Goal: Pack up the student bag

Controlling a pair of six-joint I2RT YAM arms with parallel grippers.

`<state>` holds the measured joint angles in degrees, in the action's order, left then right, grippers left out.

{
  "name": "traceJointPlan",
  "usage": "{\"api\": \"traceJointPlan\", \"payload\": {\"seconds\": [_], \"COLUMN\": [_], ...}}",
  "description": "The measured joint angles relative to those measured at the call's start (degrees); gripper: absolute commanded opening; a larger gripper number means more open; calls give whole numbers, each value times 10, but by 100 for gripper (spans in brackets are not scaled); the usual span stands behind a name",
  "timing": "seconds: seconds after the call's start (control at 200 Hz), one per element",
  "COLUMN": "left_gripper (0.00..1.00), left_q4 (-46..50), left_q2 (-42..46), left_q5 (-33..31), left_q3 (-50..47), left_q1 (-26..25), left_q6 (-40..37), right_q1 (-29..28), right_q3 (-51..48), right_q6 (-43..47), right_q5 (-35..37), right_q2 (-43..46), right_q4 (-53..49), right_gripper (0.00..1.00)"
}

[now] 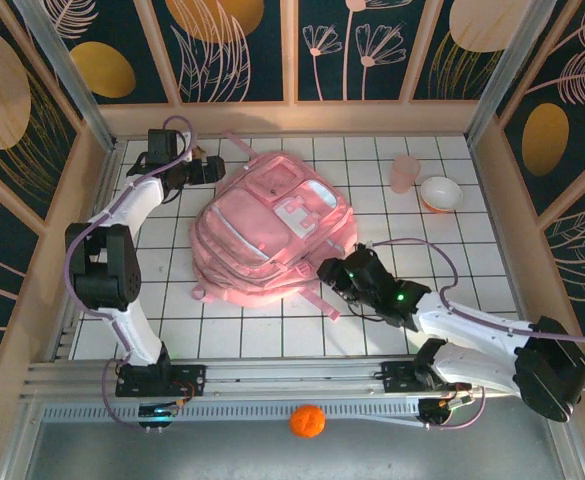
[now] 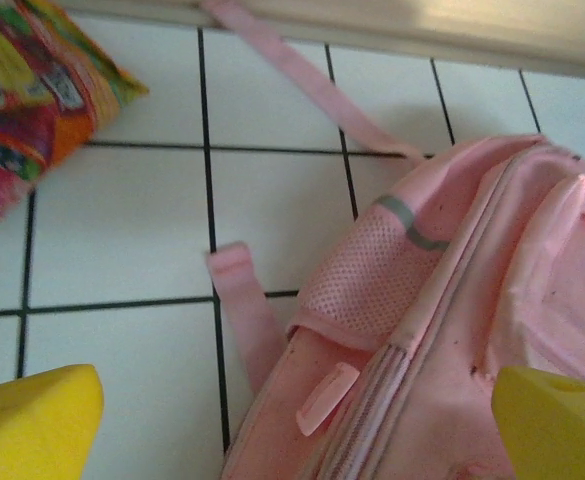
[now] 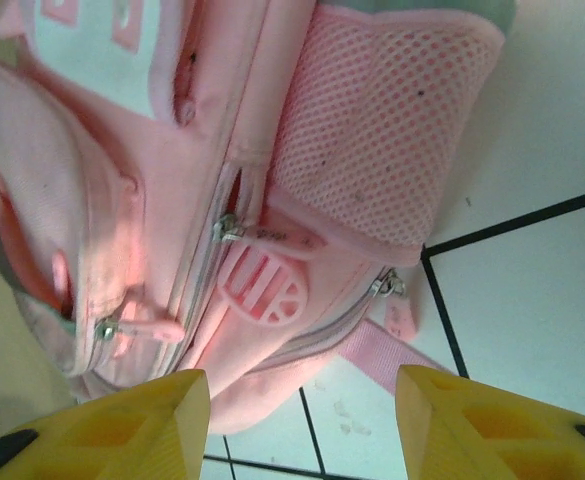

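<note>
The student bag (image 1: 272, 230), a large pale-pink backpack, lies flat in the middle of the tiled table. My left gripper (image 1: 210, 168) hovers at the bag's far left corner. In the left wrist view that gripper (image 2: 292, 440) is open wide, its yellow fingertips (image 2: 32, 425) far apart over the bag's mesh side pocket (image 2: 372, 280) and a zip pull. My right gripper (image 1: 330, 272) sits at the bag's near right edge. In the right wrist view it (image 3: 302, 420) is open, with nothing between its fingers. The bag's corner with several zip pulls (image 3: 262, 235) lies just ahead of it.
A colourful snack packet (image 2: 32, 100) lies on the tiles left of the bag near the back wall. A pink cup (image 1: 404, 172) and a white bowl (image 1: 440, 192) stand at the back right. An orange ball (image 1: 308, 421) rests in front of the arm rail. Loose pink straps (image 2: 247, 320) trail off the bag.
</note>
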<state>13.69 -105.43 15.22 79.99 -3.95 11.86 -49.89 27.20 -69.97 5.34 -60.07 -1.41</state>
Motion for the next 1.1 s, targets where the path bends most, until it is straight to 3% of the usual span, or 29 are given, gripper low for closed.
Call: {"api": "traceJointPlan", "payload": {"seconds": [0.225, 0.385, 0.666, 0.781, 0.861, 0.886, 0.981, 1.011, 1.101], "left_gripper": [82, 79, 82, 86, 94, 99, 99, 99, 99], "left_q4": [-11, -67, -151, -186, -198, -195, -188, -186, -203], "left_q2": [-38, -38, 162, 221, 241, 246, 276, 291, 351], "left_q5": [60, 94, 119, 122, 117, 110, 53, 28, -75], "left_q3": [-28, -95, -341, -408, -432, -434, -429, -426, -421], "left_q1": [-3, -2, -30, -57, -64, -65, -66, -64, -60], "left_q6": [34, 80, 167, 205, 223, 226, 211, 202, 159], "right_q1": [20, 53, 213, 274, 308, 318, 351, 361, 397], "right_q3": [-22, -34, 37, 88, 110, 114, 118, 118, 118], "right_q6": [-18, -11, 115, 174, 209, 220, 265, 277, 331], "right_q5": [-11, -31, -122, -163, -185, -192, -207, -208, -204], "right_q2": [-27, -56, -173, -224, -247, -250, -243, -234, -176], "right_q4": [57, 92, 133, 146, 154, 154, 147, 138, 100], "right_gripper": [53, 53, 53, 53, 53, 56, 75, 98, 99]}}
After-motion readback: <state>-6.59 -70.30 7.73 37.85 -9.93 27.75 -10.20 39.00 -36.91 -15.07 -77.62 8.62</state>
